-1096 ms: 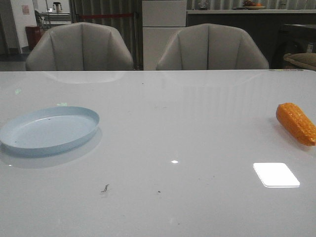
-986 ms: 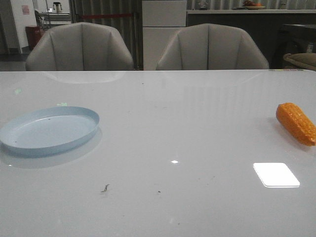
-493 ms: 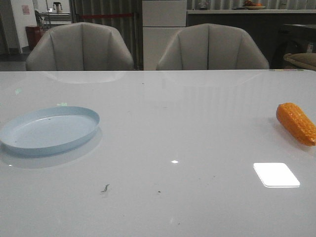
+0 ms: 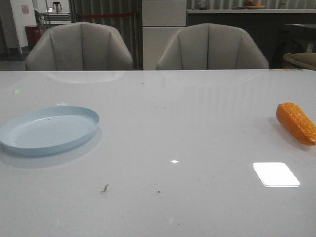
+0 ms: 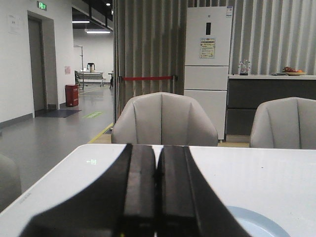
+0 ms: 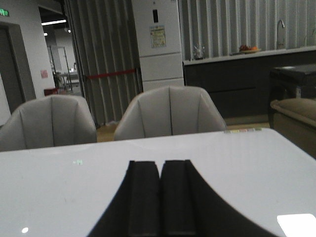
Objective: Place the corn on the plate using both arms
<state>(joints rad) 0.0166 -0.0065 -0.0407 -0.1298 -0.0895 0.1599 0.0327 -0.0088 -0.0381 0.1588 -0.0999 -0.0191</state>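
You only see the robot in the wrist views. Left claw (image 5: 156, 197): two matte black fingers (image 5: 139, 192), flat-faced slabs flaring wide toward the base, with a thin seam between them. Right claw (image 6: 160, 202): same build, black blocky fingers (image 6: 143, 197) with squared tips and sloped outer flanks. No cables, screws or markings visible.
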